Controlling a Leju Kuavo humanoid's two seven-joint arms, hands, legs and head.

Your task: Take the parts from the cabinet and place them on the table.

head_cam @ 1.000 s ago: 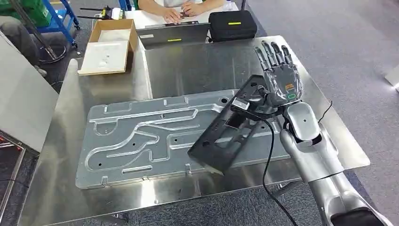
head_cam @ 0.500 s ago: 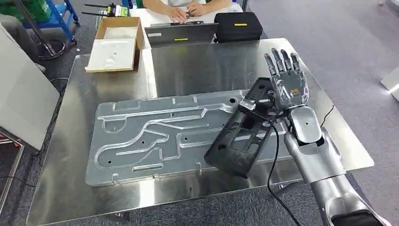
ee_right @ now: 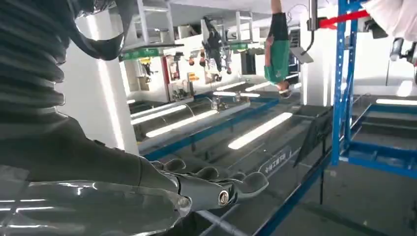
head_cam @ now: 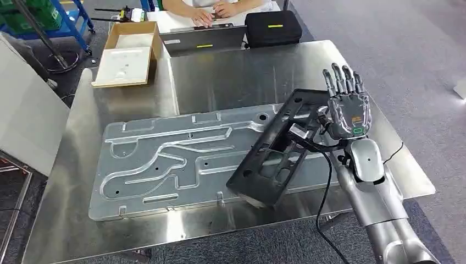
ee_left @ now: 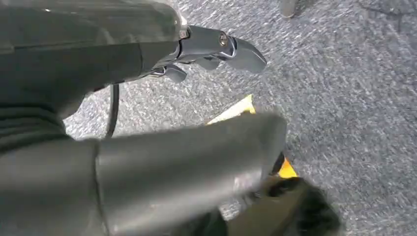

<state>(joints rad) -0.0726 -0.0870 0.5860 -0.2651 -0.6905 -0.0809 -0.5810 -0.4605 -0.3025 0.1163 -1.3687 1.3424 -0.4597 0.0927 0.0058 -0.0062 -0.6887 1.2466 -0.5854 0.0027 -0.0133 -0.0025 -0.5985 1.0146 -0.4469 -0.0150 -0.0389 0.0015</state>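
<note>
On the steel table (head_cam: pixel 231 71) lies a large grey machined plate (head_cam: pixel 165 165) with curved grooves, and a black frame part (head_cam: pixel 275 159) rests across its right end — the near end of the part lies on the plate and the far end is tilted up toward the right hand (head_cam: pixel 346 110). This hand stands upright at the right side of the table, palm turned away from the camera, fingers (head_cam: pixel 343 80) straight and spread. Its thumb side is just beside the upper edge of the black part, but I cannot tell if the thumb holds it or only touches it. In the right wrist view the fingers (ee_right: pixel 211 184) are stretched out with nothing between them.

The left hand (ee_left: pixel 147 147) hangs over grey carpet; its picture is blurred, so its state cannot be told.

At the far left of the table stands an open cardboard box (head_cam: pixel 129 52). Beyond the far edge are a laptop (head_cam: pixel 200 38) and a black case (head_cam: pixel 272 27) — a person's hands (head_cam: pixel 211 14) rest there.
</note>
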